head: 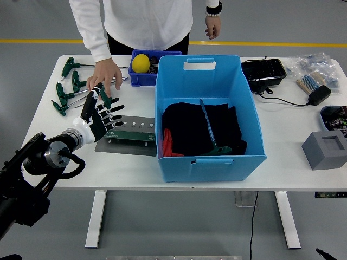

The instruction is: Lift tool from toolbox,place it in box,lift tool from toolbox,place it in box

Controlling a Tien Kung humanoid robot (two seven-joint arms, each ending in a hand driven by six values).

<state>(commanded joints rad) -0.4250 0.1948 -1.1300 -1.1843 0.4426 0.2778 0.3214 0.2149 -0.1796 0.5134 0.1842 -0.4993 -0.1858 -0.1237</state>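
Note:
A green tool rack with a row of holes (133, 130) stands on a grey plate left of the big blue box (207, 157). My left hand (101, 115) hovers at the rack's left end, fingers spread, a green T-handle tool between its thumb and fingers. Several green T-handle tools (75, 89) lie on the table at the far left. One green T-handle tool (209, 130) lies on black cloth inside the blue box. A person in a white top stands at the far side; one hand (106, 73) reaches over the loose tools, the other (212, 24) hangs off the table. My right hand is out of view but for a fingertip.
A small blue bin (148, 73) with a yellow ball (141, 63) stands behind the rack. A black tray (264, 72), a charger with cable (318, 95), a brush (309, 82) and a grey block (327, 149) are at the right.

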